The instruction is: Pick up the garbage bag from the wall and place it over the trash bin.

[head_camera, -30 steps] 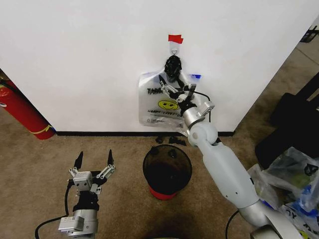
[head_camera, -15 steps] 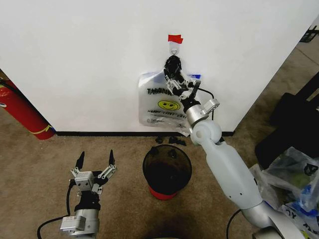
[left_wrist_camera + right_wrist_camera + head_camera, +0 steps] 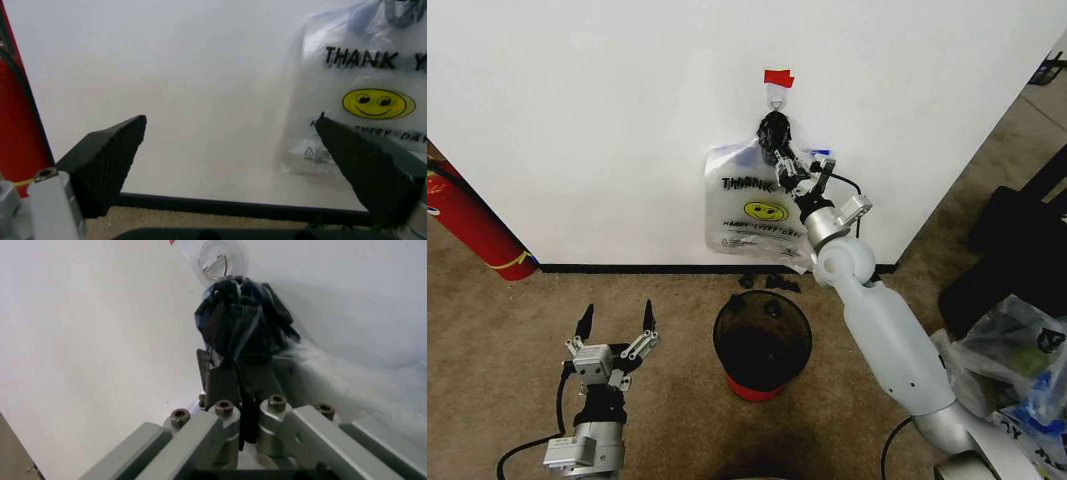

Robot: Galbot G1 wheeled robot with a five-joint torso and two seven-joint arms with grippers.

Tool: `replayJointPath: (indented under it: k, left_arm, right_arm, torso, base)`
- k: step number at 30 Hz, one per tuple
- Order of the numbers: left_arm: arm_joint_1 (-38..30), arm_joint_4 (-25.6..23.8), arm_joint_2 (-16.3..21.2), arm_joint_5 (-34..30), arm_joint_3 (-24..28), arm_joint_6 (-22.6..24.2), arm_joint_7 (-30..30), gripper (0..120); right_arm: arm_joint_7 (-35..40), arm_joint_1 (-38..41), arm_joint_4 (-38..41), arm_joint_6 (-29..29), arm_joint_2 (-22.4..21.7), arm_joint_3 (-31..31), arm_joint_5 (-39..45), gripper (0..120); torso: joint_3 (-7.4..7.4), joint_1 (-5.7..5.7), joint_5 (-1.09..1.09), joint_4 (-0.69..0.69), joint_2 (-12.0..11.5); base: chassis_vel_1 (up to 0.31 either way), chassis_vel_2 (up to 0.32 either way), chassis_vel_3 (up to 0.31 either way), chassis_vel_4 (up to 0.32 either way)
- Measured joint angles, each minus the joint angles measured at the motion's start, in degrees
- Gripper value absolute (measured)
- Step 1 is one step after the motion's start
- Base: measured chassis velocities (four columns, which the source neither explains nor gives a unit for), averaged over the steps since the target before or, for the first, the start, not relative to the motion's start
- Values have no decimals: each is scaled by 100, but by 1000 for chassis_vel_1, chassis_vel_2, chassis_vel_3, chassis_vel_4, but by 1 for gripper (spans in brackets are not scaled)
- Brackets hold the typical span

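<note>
Right gripper (image 3: 779,150) clamped shut on garbage bag's (image 3: 752,210) dark knotted top under the hook (image 3: 775,99) on wall (image 3: 607,120) — trash bin (image 3: 762,343) on carpet below, fire extinguisher (image 3: 467,222) far left, left gripper (image 3: 615,327) open, holding nothing.

Top line on garbage bag (image 3: 360,100): reading "THANK Y", the rest running off the edge.
Under the yellow smiley: reading "EVERY DAY" partly, first word blurred.
Small print beside the triangle mark: proving too small to read.
</note>
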Motion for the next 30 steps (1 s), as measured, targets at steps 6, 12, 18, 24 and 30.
replayJointPath:
  k: [6,12,18,24,30]
  left_arm:
    - [8,-20,-17,-1,3,-4,-2,100]
    - [13,-21,-36,5,24,-5,-12,100]
    - [2,-22,-28,9,73,-4,-18,100]
    - [-1,-27,-10,9,105,-3,-21,100]
    - [-13,-27,24,8,127,-4,-23,100]
  right_arm:
    - [23,-108,197,-9,-109,20,20,0]
    - [23,-495,649,-62,-309,108,-34,0]
    - [10,-1124,1073,-68,-488,246,-162,0]
    - [-30,-1743,1445,-68,-536,410,-362,0]
    - [-108,-2423,1895,-50,-615,604,-699,0]
  torso:
    - [0,0,0,0,0]
    - [0,0,0,0,0]
    - [0,0,0,-1,0]
    - [0,0,1,-1,0]
    - [0,0,0,0,0]
  base:
    - [0,0,0,0]
    - [0,0,0,0]
    - [0,0,0,0]
    - [0,0,0,0]
    - [0,0,0,0]
